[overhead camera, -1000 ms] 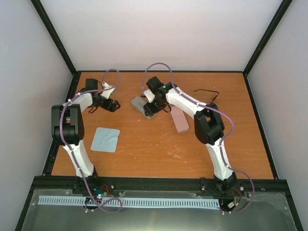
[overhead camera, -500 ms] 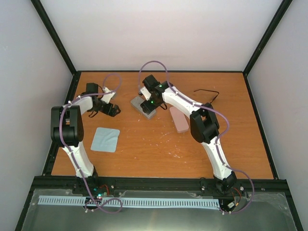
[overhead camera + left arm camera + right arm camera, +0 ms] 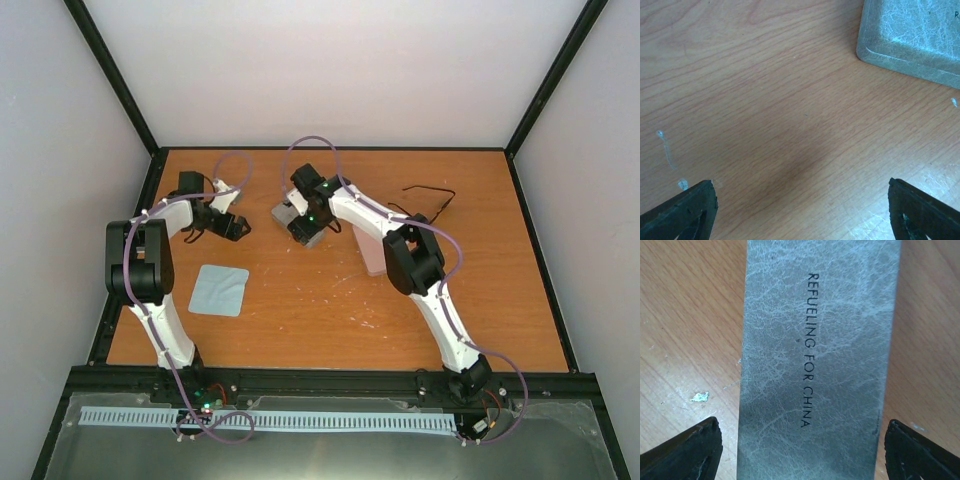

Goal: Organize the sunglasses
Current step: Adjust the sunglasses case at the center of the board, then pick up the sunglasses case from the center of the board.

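The sunglasses (image 3: 432, 195), thin and black, lie on the table at the back right, away from both grippers. My right gripper (image 3: 305, 218) is open and hovers over the grey oblong case (image 3: 284, 212) at the back middle. In the right wrist view the gripper (image 3: 802, 450) straddles the width of the case (image 3: 815, 350), which is printed "REFUELING FOR CHINA", with a fingertip (image 3: 690, 447) on either side, not touching. My left gripper (image 3: 232, 226) is open and empty, just left of the case. In the left wrist view the gripper (image 3: 802, 210) is over bare wood, with a case corner (image 3: 912, 40) at the top right.
A pink oblong case (image 3: 368, 252) lies right of the grey one, partly hidden by the right arm. A light-blue square cloth (image 3: 220, 290) lies at the front left. Black frame rails and white walls bound the wooden table (image 3: 330, 310).
My right gripper has come down lower over the grey case, and the right arm now covers more of the pink case. The left gripper has barely moved.
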